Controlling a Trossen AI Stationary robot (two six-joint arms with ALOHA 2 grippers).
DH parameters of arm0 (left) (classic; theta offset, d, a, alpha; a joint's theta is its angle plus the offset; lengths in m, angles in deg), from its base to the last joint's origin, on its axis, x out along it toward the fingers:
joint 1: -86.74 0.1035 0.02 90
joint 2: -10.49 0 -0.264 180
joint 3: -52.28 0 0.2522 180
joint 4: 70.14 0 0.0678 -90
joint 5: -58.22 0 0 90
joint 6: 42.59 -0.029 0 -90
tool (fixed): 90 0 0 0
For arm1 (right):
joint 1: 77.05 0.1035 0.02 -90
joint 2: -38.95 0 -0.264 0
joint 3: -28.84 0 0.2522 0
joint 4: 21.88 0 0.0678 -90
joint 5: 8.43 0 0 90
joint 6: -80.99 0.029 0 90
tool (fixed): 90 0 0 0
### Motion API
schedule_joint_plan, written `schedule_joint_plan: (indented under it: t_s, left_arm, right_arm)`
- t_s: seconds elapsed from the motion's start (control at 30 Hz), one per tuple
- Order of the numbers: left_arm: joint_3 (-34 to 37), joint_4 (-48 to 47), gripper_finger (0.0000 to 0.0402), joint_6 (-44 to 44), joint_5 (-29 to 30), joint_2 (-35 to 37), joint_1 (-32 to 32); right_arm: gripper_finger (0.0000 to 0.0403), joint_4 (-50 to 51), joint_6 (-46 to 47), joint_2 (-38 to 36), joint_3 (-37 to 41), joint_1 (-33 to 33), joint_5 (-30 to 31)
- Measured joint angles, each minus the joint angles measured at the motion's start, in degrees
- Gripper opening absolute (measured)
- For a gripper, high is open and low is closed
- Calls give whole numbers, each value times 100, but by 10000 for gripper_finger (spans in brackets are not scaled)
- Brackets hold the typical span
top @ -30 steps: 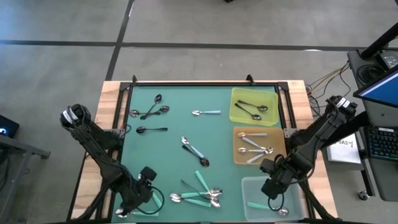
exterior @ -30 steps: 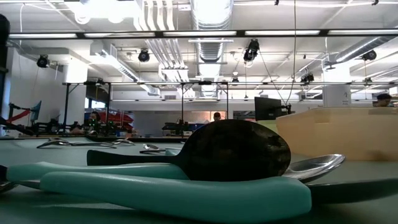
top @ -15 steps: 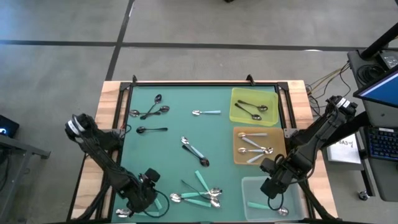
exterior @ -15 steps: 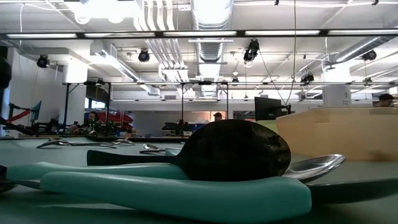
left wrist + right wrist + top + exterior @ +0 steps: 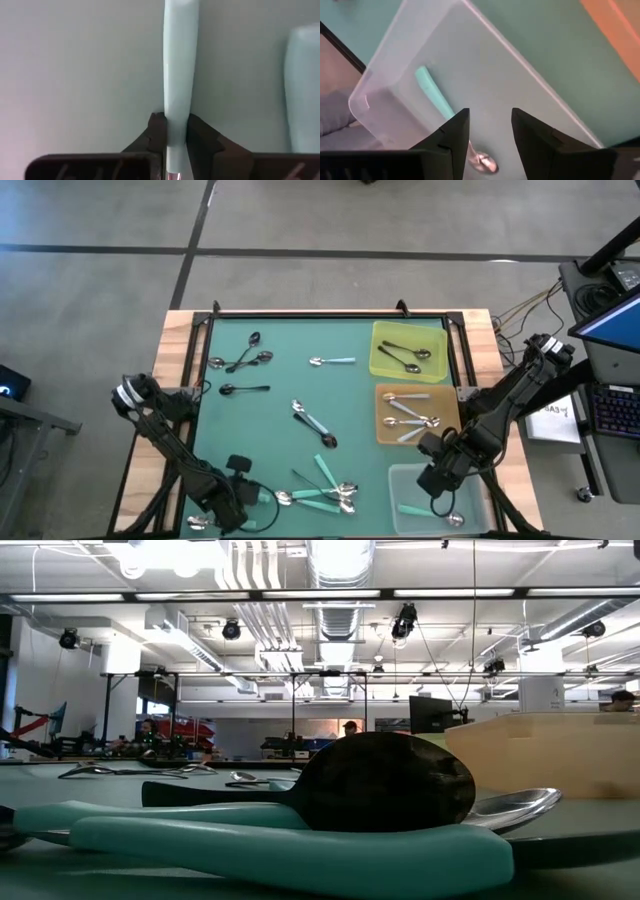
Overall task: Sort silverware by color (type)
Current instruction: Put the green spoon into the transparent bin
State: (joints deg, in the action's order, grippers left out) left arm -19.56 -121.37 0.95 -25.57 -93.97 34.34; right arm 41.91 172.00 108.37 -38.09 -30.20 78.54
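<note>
At the near edge: left gripper (image 5: 175, 131) is clamped on the handle of a teal spoon (image 5: 179, 70) lying flat on the green mat (image 5: 280, 440), beside the teal pile (image 5: 325, 492), ready to lift.
Over the clear tray (image 5: 385, 85): right gripper (image 5: 490, 132) hangs with fingers apart, holding nothing; one teal spoon (image 5: 432, 92) lies inside.
Sorted trays: dark spoons (image 5: 405, 356) in yellow tray (image 5: 381, 332), light ones (image 5: 408, 415) in orange tray (image 5: 384, 438).

A lab or workshop hall: exposed ceiling ducts (image 5: 338, 570), strip lights (image 5: 455, 592), equipment racks (image 5: 135, 705).

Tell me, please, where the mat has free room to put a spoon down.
Free: the mat between the dark spoons and the yellow tray, and its left-middle part. Crowded: the teal spoons near the left gripper.
</note>
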Motion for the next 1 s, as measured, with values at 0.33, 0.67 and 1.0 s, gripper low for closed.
schedule_joint_plan:
  t_s: [0.33, 0.67, 1.0]
  left_arm:
    - [-423, -34, 28, 1891, 1761, 235, 70]
    - [-1232, 11, 28, 3659, 3855, 284, 536]
    - [-2908, 432, 28, 2467, 4019, -480, 1540]
  right_arm:
    - [137, -747, 52, 0, 0, 0, 1841]
    - [137, -2732, -791, 4, 2, -285, 3853]
    - [137, -5186, -2567, 271, 2, -675, 4068]
